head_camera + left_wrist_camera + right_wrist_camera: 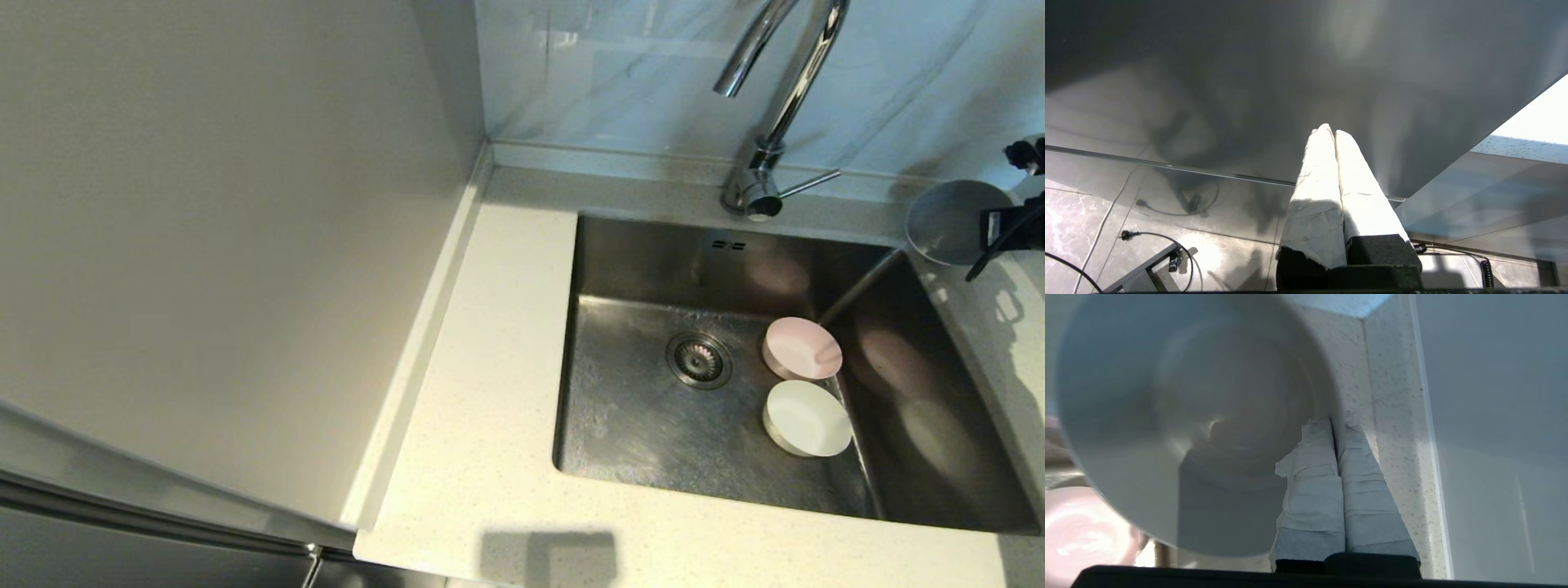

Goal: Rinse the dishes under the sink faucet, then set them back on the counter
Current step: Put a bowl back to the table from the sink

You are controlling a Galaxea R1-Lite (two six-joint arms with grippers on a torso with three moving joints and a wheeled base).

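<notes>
The pale pink bowl and the white bowl sit side by side on the floor of the steel sink, right of the drain strainer. The light grey-white bowl is at the counter's back right corner, beside the sink, tilted. My right gripper is shut on its rim; the wrist view shows the bowl's hollow and one finger on each side of the rim. The chrome faucet arches over the sink's back edge. My left gripper is shut on nothing, parked out of the head view.
The speckled counter runs left of and in front of the sink. A tall grey cabinet panel stands at the left. The faucet's side lever points right. A pink bowl shows low in the right wrist view.
</notes>
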